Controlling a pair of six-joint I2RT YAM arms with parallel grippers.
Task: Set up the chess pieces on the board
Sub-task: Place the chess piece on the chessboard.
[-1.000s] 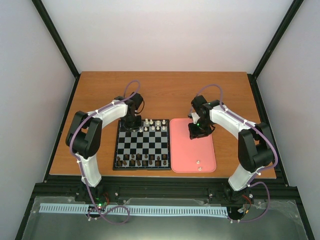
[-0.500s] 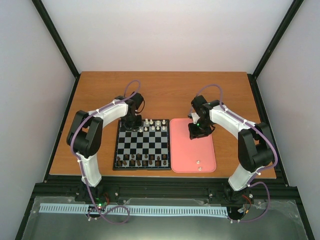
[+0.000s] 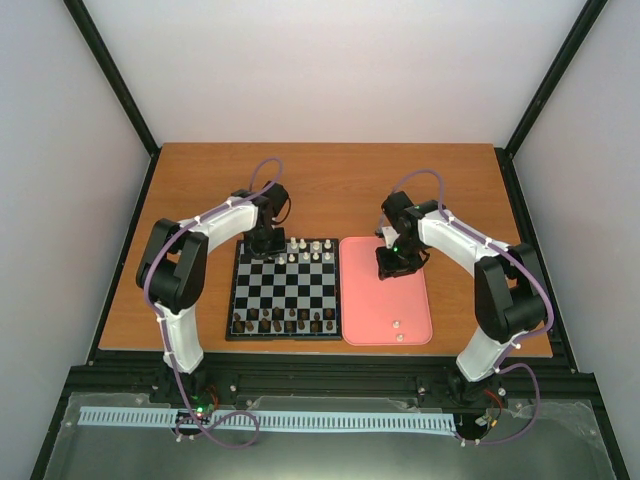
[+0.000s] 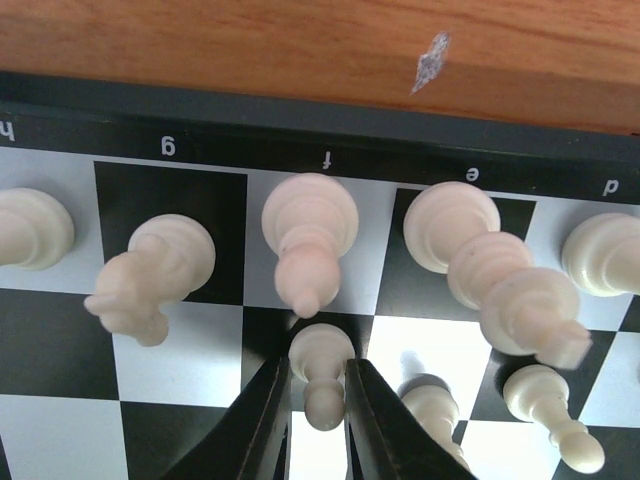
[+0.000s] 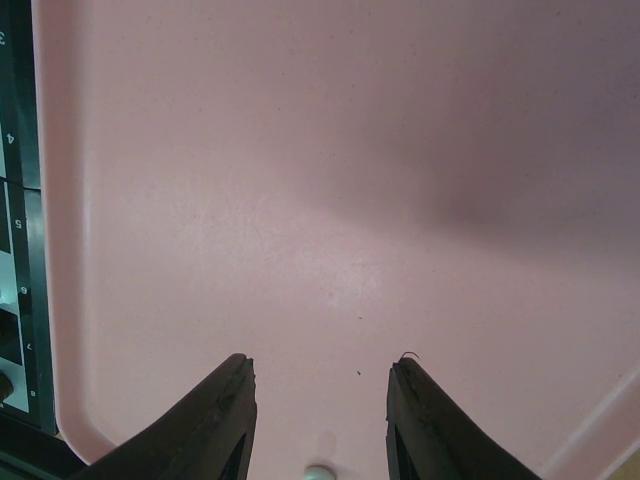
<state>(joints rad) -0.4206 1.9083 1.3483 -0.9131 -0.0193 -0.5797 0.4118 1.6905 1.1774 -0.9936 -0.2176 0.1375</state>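
Left gripper: your left gripper (image 4: 317, 364) is over the far left part of the board (image 3: 285, 290). Its fingers (image 4: 265, 420) are slightly open around a little white pawn (image 4: 322, 348).
Pawn: it stands in the second row, just in front of the bishop (image 4: 308, 225) in the f line.
What changed: your left arm has moved a tiny bit since a moment ago. I think you are setting this pawn in its spot.
Board: the white pieces (image 3: 305, 248) fill part of the far side. The dark pieces (image 3: 280, 322) sit on the near side.
Tray: two spare pieces (image 3: 397, 324) wait at the near end of the pink tray (image 3: 365, 300).
Right gripper: your right gripper (image 5: 320, 362) hangs over the tray's far end and has not moved. Its fingers are apart and hold nothing.
What it means: one more pawn is almost done. You still have the two spare pieces to fetch.
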